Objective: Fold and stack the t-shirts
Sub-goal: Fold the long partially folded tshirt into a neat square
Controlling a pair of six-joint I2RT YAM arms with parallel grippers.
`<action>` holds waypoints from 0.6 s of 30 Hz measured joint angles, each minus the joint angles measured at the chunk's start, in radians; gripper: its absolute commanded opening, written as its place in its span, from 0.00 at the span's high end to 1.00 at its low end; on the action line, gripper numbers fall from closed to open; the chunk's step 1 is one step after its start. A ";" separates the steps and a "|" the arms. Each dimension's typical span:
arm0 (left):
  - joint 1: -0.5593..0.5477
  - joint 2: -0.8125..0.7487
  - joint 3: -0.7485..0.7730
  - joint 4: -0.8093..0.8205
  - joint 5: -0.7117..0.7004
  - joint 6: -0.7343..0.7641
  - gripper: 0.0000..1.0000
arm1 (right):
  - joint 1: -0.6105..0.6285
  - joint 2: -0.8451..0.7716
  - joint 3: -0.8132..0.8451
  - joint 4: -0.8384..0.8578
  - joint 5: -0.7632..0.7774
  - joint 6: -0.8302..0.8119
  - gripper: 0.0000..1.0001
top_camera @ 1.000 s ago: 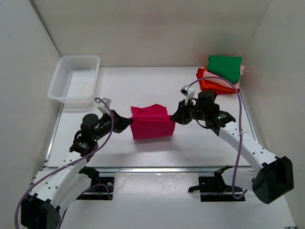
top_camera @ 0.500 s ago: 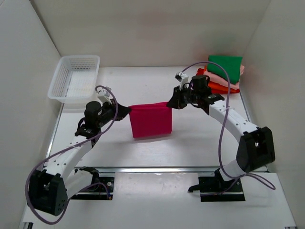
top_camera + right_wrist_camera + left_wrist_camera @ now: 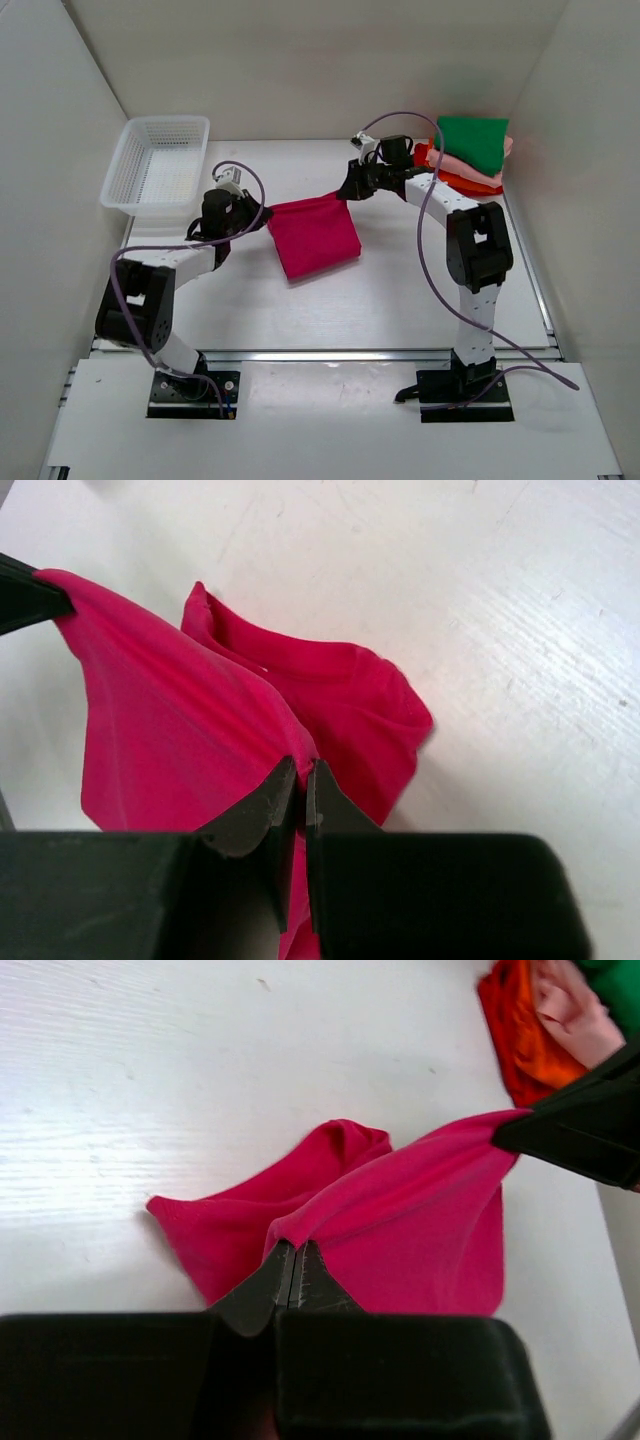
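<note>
The magenta-pink t-shirt (image 3: 315,236) hangs folded between my two grippers over the middle of the table, its lower part lying on the surface. My left gripper (image 3: 266,213) is shut on its left top corner, seen in the left wrist view (image 3: 296,1248). My right gripper (image 3: 343,192) is shut on its right top corner, seen in the right wrist view (image 3: 300,768). The shirt (image 3: 400,1230) stretches taut between the two grips. The stack of folded shirts (image 3: 465,155), green on top over light pink, orange and red, sits at the far right.
A white mesh basket (image 3: 157,165) stands at the far left. White walls close in the table on the left, back and right. The stack also shows at the top right of the left wrist view (image 3: 545,1020).
Both grippers have carried the shirt's top edge toward the back of the table. The arms have stretched out far, and the shirt now hangs tilted, its right end farther back.
</note>
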 measured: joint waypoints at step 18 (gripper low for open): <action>0.029 0.372 0.206 -0.032 -0.199 -0.024 0.86 | 0.076 0.473 0.515 -0.172 0.133 -0.019 0.95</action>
